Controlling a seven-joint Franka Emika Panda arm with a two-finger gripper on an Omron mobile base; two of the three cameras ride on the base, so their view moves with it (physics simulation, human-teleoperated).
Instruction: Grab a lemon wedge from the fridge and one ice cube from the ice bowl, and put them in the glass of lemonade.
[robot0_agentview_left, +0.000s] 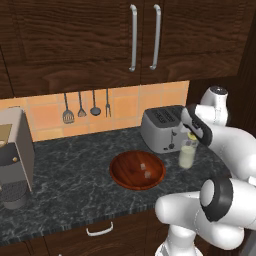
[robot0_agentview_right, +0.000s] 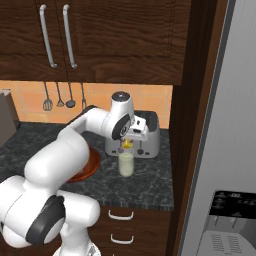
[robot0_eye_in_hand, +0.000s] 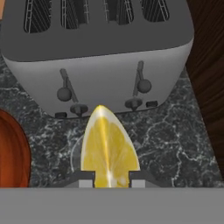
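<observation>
End effector (robot0_eye_in_hand: 112, 179) pinches the lemon wedge (robot0_eye_in_hand: 109, 148) tight, poised right above the glass of lemonade (robot0_agentview_right: 126, 164), just before the toaster (robot0_eye_in_hand: 98, 57).

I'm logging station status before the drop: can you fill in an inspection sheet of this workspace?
Surface: dark marbled stone counter.
Job's things: bright yellow lemon wedge in the grip above the clear glass of pale lemonade; reddish-brown wooden bowl holds two pale ice cubes; grey fridge at right.
Clutter: grey four-slot toaster, grey coffee machine.
Grippers: two-finger gripper shut on wedge.
Cables: nothing seen.
Surroundings: hanging utensils, dark wood cabinets.
</observation>
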